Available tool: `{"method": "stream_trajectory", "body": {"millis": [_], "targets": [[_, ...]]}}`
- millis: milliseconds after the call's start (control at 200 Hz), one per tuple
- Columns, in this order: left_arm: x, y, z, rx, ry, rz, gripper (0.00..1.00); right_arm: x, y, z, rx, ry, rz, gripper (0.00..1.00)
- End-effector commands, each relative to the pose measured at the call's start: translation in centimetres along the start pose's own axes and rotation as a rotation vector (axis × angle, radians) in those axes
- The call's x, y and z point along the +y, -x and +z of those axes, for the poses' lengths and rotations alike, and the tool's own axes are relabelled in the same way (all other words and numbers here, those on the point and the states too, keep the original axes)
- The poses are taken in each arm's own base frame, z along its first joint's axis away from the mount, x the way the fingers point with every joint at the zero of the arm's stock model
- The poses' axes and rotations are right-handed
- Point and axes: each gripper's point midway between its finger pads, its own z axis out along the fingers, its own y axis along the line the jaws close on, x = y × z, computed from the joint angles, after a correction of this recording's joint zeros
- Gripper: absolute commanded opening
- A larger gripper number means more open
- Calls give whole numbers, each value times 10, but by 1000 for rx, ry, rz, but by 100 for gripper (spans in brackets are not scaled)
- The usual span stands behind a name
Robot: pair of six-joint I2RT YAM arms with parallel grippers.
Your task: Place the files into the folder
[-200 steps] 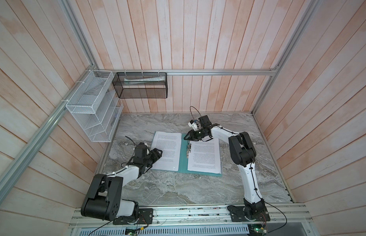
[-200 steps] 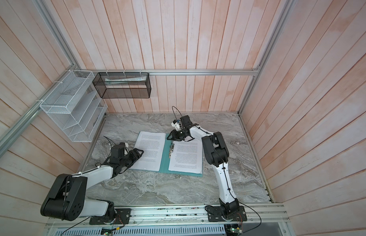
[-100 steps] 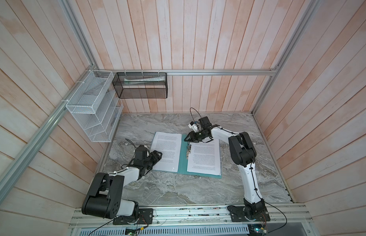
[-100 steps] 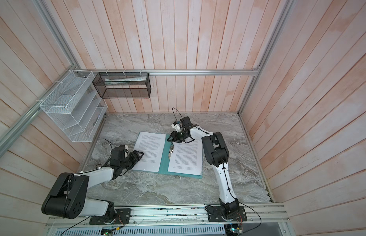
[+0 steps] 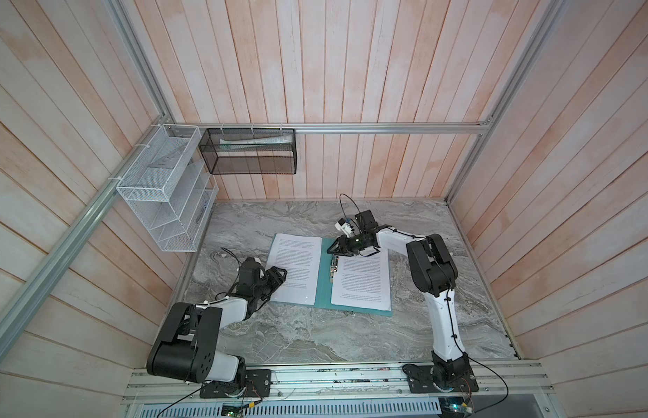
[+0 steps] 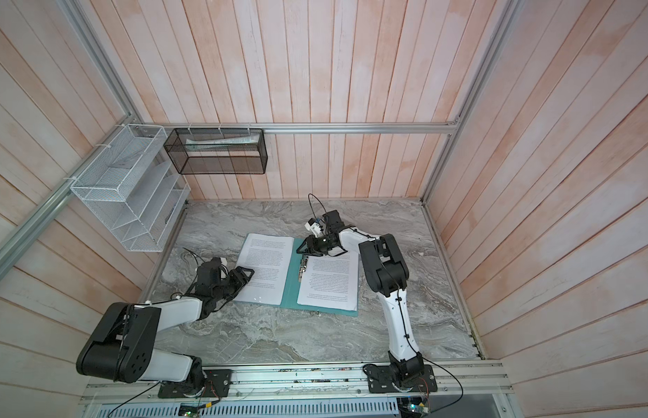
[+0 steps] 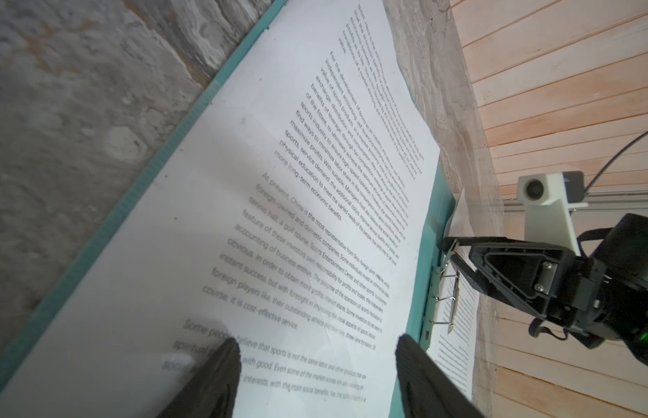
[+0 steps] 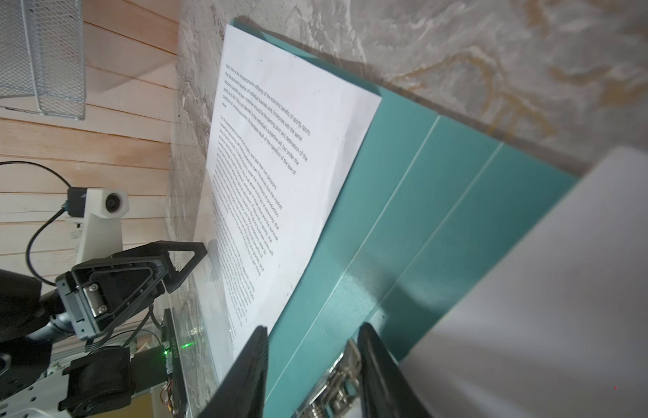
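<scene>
The teal folder (image 5: 324, 278) (image 6: 291, 282) lies open on the marble table. One of the files (image 5: 297, 267) (image 7: 279, 217) (image 8: 279, 144) rests on its left flap. Another sheet (image 5: 362, 282) (image 6: 329, 280) lies on the right flap beside the metal clip (image 5: 333, 269) (image 8: 340, 376). My left gripper (image 5: 277, 277) (image 7: 317, 362) is open, low over the left sheet's near-left part, with nothing between its fingers. My right gripper (image 5: 333, 249) (image 8: 311, 347) is open at the far end of the spine. The clip's lever sits against one finger.
A white wire-mesh rack (image 5: 163, 195) hangs on the left wall. A black mesh basket (image 5: 250, 155) holding a pale rolled item hangs on the back wall. Bare marble table (image 5: 315, 333) stretches in front of the folder. Wooden walls close in three sides.
My right gripper has edged forward along the spine onto the clip's far end. My left gripper has stayed at the left sheet, its jaws a little narrower.
</scene>
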Motion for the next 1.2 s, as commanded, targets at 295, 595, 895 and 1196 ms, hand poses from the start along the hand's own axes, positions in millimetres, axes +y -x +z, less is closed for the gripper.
{"method": "stream_trajectory", "body": {"millis": [295,595,895,1196], "targets": [[26,-18,0,37,62,-47,70,44,16,-15,-37,85,-74,38],[26,-19,1,37,55,-54,70,72,-10,-5,12,92,-105,38],[20,-17,-2,28,35,-44,70,79,-36,-13,-12,20,-71,34],[17,-16,-10,4,17,-41,70,85,-60,-55,-191,-44,137,29]]}}
